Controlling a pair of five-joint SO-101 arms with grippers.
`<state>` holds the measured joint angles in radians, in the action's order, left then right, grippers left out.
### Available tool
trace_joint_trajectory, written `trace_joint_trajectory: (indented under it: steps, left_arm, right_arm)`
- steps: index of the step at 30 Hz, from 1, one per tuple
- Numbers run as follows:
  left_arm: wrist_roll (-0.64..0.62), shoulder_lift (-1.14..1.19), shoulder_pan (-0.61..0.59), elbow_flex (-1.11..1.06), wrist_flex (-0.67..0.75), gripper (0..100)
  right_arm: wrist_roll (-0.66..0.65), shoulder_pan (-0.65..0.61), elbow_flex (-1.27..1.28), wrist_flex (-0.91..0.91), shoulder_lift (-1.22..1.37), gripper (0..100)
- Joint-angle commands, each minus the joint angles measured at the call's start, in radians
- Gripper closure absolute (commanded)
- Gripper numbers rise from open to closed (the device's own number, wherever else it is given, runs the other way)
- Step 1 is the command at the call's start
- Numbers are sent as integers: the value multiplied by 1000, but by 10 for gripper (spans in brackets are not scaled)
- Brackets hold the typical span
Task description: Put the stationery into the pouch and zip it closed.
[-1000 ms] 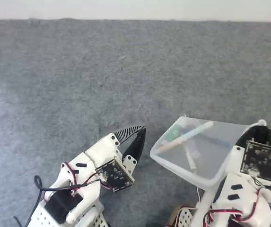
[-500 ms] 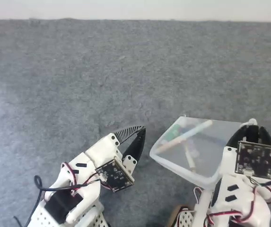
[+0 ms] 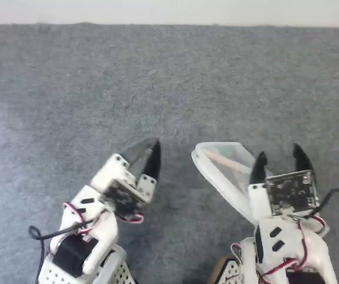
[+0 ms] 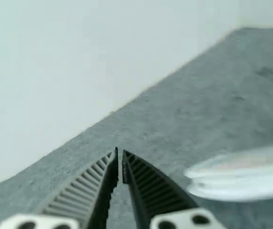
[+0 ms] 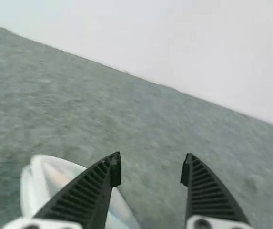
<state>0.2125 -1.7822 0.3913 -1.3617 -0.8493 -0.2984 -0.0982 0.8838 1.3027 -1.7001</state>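
Observation:
The translucent pouch (image 3: 219, 163) lies on the grey carpet at the front right, with greenish and pale stationery (image 3: 221, 155) showing through its wall. My right gripper (image 3: 278, 157) is open just to the right of it and holds nothing; its near part covers the pouch's right end. From the right wrist view the pouch (image 5: 45, 177) lies beside one finger of the open right gripper (image 5: 151, 164). My left gripper (image 3: 149, 148) is shut and empty, left of the pouch with a gap of carpet between. The left wrist view has the left gripper (image 4: 119, 153) shut, the pouch (image 4: 241, 174) off to its side.
Grey carpet (image 3: 157, 83) covers the whole table up to a pale wall (image 3: 169, 10) at the back. Both arm bases stand at the front edge.
The right gripper has opened, let go of the pouch's right edge and shifted left. The pouch has sagged into a narrower shape. The left gripper has moved left and slightly farther back, still shut.

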Motion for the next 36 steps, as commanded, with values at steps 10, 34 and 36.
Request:
trace_joint_trajectory:
  steps: [10,34,36]
  left_arm:
    - [-186,8,-227,47,92,991]
    - [-213,8,-290,4,164,991]
    - [-213,8,-292,-10,184,991]
  right_arm:
    - [-3,-260,270,-282,-2,807]
    - [-5,-268,408,-328,-4,991]
    - [-5,-268,410,-321,-4,991]
